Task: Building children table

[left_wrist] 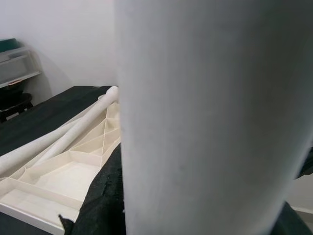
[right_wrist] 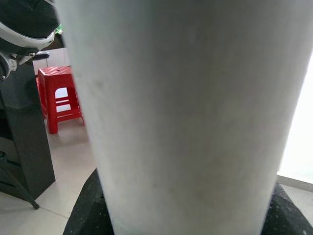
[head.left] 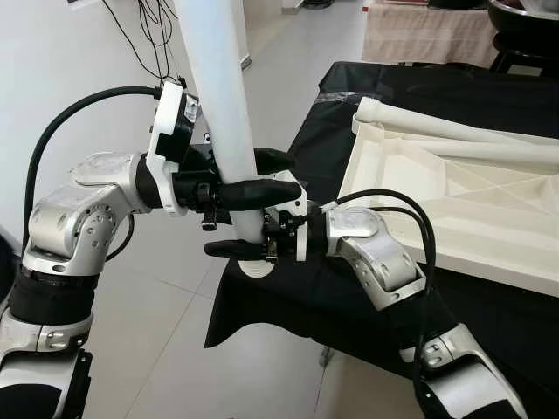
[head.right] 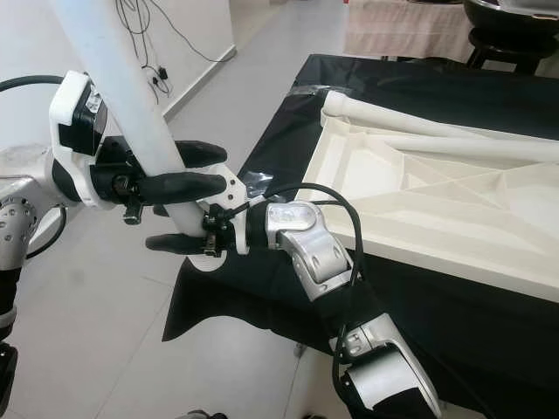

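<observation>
A long white table leg (head.left: 223, 96) stands nearly upright at the near left corner of the black-clothed table (head.left: 349, 297). My left gripper (head.left: 288, 175) is shut on it, one black finger on each side. Just below, my right gripper (head.left: 229, 237) is shut on the leg's lower end, and its far finger is hidden behind the leg. The white tabletop (head.left: 454, 201) lies upside down on the cloth, ribs up, to the right. A second white leg (head.left: 454, 131) lies along its far edge. Both wrist views look close up at the leg (left_wrist: 205, 122) (right_wrist: 186, 112).
Pale tiled floor (head.left: 166, 349) lies to the left of the table. Black cables (head.left: 153, 35) hang on the white wall behind. A beige-covered piece of furniture (head.left: 428, 35) stands at the back. In the right wrist view a red stool (right_wrist: 58, 93) stands on the floor.
</observation>
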{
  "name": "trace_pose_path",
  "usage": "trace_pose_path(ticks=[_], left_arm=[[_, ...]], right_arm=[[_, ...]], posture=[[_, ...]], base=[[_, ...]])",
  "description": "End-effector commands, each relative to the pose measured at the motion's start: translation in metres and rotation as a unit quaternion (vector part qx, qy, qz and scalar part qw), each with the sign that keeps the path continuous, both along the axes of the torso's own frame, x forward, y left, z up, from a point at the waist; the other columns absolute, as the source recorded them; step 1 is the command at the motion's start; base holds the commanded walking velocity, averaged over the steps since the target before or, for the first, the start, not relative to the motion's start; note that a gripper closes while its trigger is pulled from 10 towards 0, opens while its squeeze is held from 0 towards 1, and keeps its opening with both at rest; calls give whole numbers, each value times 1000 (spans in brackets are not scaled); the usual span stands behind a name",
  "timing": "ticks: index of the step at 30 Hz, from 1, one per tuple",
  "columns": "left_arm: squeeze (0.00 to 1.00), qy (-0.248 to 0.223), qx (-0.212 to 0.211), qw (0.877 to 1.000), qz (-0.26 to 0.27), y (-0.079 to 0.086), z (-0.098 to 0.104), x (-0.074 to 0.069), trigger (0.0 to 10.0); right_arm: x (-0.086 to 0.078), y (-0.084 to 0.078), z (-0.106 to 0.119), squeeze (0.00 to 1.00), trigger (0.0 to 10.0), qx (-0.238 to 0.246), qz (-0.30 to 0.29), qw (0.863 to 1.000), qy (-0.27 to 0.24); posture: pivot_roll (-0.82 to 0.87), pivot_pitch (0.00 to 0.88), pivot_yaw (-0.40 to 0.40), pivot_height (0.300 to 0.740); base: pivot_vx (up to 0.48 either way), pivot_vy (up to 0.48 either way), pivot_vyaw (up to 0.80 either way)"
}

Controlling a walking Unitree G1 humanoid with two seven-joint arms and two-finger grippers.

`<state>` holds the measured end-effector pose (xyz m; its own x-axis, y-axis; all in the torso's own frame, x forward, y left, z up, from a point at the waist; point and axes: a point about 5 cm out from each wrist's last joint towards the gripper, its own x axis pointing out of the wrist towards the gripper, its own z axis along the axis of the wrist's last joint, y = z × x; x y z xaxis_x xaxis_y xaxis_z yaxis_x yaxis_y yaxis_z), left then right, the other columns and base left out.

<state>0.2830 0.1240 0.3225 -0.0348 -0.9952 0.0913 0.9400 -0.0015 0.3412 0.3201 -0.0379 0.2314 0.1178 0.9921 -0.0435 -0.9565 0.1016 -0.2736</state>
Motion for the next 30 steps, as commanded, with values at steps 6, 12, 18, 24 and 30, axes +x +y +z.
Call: trace_pose_path(ticks=[6, 12, 18, 24, 30], left_arm=[[357, 30, -9, 995, -98, -26, -4, -10, 10000], [1000, 27, -37, 998, -43, -19, -1, -1, 10000], [1000, 5, -90, 991, 101, 6, 4, 23, 10000], [1000, -29, -150, 959, 240, 42, 21, 39, 10000], [1000, -23, -260, 864, 430, 102, 30, 51, 10000]], right_arm=[[13, 0, 1, 0, 0, 7, -77, 997, 12], [22, -8, 4, 0, 0, 28, -130, 991, 15], [35, -21, 10, 0, 0, 64, -202, 977, 17], [46, -35, 15, 0, 0, 101, -264, 959, 20], [65, -65, 28, 0, 0, 187, -394, 899, 29]], posture=[[-40, 120, 31, 740], [-44, 122, 33, 740], [-46, 125, 33, 740], [-40, 130, 32, 740], [-10, 148, 40, 740]], base=[[0, 0, 0], [0, 0, 0], [0, 0, 0], [0, 0, 0], [0, 0, 0]])
